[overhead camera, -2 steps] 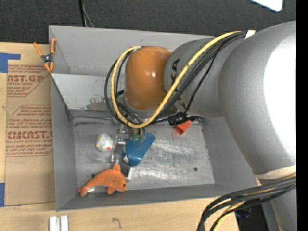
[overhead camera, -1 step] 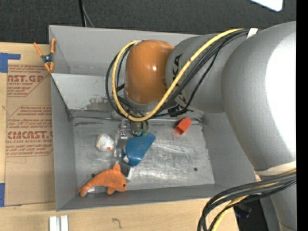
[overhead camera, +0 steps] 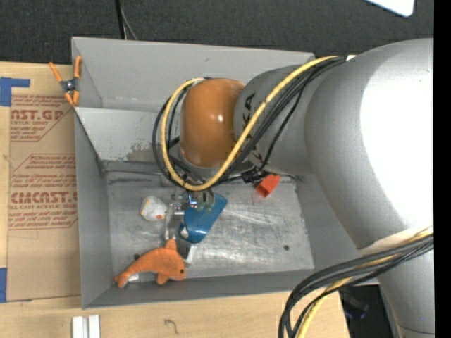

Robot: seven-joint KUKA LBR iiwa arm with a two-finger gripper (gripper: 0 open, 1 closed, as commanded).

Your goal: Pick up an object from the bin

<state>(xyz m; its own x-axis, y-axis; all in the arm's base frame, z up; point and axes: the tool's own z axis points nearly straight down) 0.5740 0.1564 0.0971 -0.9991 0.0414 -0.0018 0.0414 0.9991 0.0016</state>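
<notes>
Nearest me in the bin (overhead camera: 94, 217), just in front of the gripper (overhead camera: 177, 229), there's an orange plush animal (overhead camera: 156, 266). It lies lengthwise across the view, with one bit sticking up almost to the gripper's tip.

The gripper itself is down near the floor, and a blue plastic piece (overhead camera: 203, 220) sits right against its right side as I see it, looking like it's touching. The blue piece is kind of wedge-shaped. Its long axis runs on a slant, with the narrower rounded end pointing toward me and the plush and the wider end angled away to the right. I honestly can't tell if the gripper is open or closed, or whether it has the blue piece at all, since the wrist is in the way.

A small crumpled white thing (overhead camera: 151, 208) sits just left of the gripper. Farther back and well off to its right is a little red block (overhead camera: 267, 185). Over the gripper looms the wrist's orange cover (overhead camera: 208, 122).
</notes>
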